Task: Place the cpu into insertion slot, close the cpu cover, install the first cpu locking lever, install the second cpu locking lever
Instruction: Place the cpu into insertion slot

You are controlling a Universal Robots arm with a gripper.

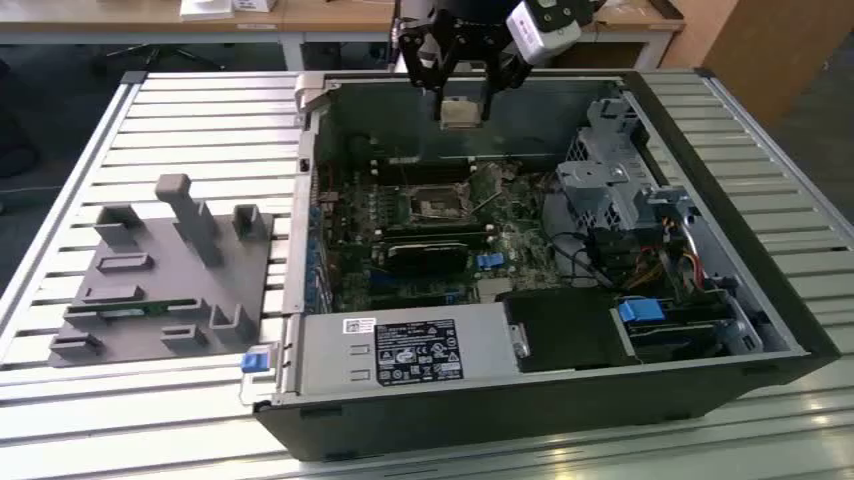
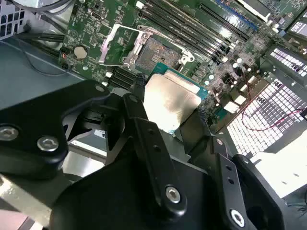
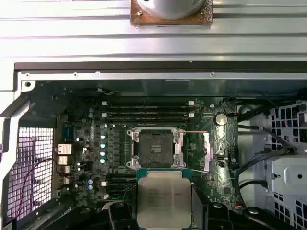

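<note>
I have the gripper (image 1: 462, 100) clenched on the cpu (image 1: 461, 113), which hangs above the open computer case (image 1: 561, 410) and clear of the board. The case holds the green motherboard (image 1: 350, 250), a power supply box (image 1: 400, 352) and a drive cage (image 1: 601, 190). On the board the insertion slot (image 3: 154, 146) is bare, and the cpu cover (image 2: 115, 45) is swung open beside it. The second wrist view gives me the black fingers (image 2: 136, 103) pinching two opposite edges of the chip. The first wrist view adds the long memory slots (image 3: 146, 109) beyond the socket. The exterior view adds a grey fixture block (image 1: 147, 290) on the slatted table (image 1: 200, 110), to the exterior view's left of the case.
</note>
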